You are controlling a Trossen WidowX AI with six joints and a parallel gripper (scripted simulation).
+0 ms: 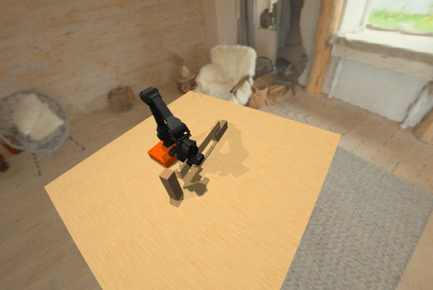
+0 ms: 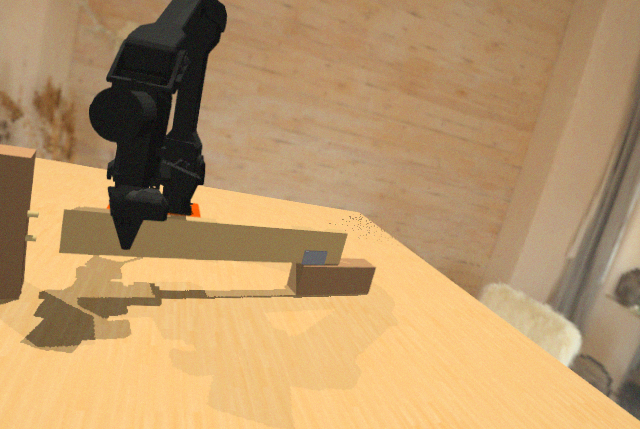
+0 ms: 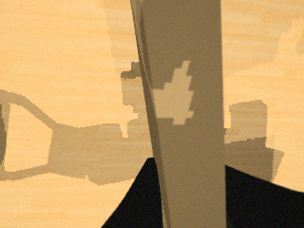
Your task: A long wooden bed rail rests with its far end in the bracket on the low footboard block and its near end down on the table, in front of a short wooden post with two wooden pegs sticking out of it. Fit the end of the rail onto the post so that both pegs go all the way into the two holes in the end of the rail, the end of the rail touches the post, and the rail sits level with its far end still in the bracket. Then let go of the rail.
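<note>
The long pale rail is held lifted and about level above the table. Its far end rests in the grey-blue bracket on the low brown footboard block. My gripper is shut on the rail near its near end, one black finger on each side. The dark post stands at the left, with two small pegs pointing at the rail's end. A small gap separates the peg tips from the rail's end.
The arm's orange base sits behind the rail. The wooden table ends in a far edge just past the footboard block. Furniture and a rug lie beyond the table.
</note>
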